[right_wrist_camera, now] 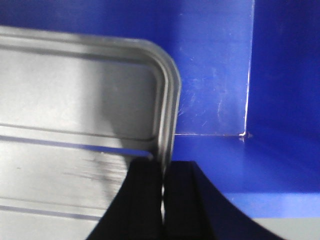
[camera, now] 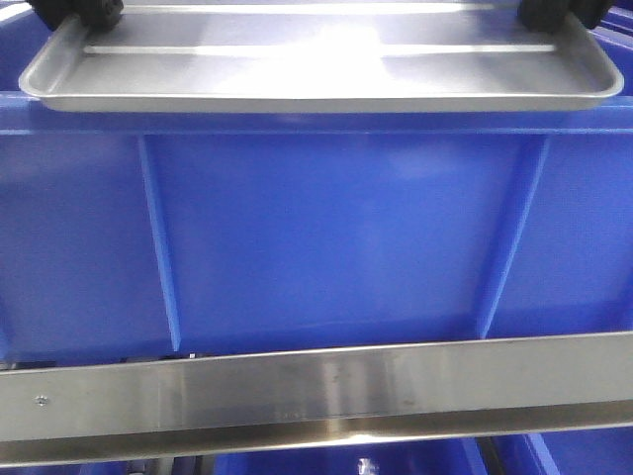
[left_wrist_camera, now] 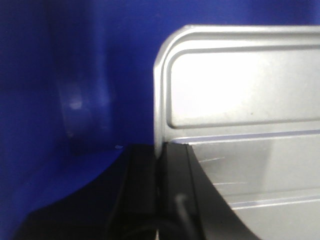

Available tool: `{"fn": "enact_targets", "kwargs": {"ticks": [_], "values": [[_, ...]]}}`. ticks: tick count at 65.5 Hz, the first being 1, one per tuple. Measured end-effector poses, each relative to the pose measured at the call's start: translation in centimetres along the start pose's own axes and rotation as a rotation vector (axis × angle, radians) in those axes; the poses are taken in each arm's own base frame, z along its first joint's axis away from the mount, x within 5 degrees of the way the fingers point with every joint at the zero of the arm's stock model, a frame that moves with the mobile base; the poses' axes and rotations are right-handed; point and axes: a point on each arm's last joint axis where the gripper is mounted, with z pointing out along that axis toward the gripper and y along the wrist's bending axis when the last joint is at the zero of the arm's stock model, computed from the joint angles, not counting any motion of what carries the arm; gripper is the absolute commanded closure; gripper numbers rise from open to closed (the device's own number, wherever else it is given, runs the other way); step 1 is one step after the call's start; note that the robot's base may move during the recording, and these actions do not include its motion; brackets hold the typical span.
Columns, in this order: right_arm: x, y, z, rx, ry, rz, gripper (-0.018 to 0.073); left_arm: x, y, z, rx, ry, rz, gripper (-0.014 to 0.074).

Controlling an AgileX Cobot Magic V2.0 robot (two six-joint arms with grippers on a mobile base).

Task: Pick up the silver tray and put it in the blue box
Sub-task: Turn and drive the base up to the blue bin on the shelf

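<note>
Brushed steel rail (camera: pixel 316 396) fronts the deep blue ribbed plastic box (camera: pixel 326 228). Left tool (left_wrist_camera: pixel 160 151) and right tool (right_wrist_camera: pixel 162 167) each clamp an end rim of the shiny rectangular silver tray (camera: pixel 316 59), level over the box. Uneven release could jam it tilted.

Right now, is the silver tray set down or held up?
Held up: left gripper and right gripper clamp silver tray at blue box rim level.

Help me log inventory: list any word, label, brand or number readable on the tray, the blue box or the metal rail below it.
None: no readable text shows on the silver tray, the blue box or the steel rail in any view.
</note>
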Motion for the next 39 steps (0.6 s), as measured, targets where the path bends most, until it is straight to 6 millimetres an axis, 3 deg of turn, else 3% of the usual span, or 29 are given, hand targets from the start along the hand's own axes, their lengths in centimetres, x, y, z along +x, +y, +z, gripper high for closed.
{"fn": "enact_targets", "kwargs": {"ticks": [39], "values": [[-0.20,0.01,0.00,-0.001,-0.022,-0.005,0.0502,-0.25,-0.12,0.00,0.013,-0.028,0.006,0.0701]]}}
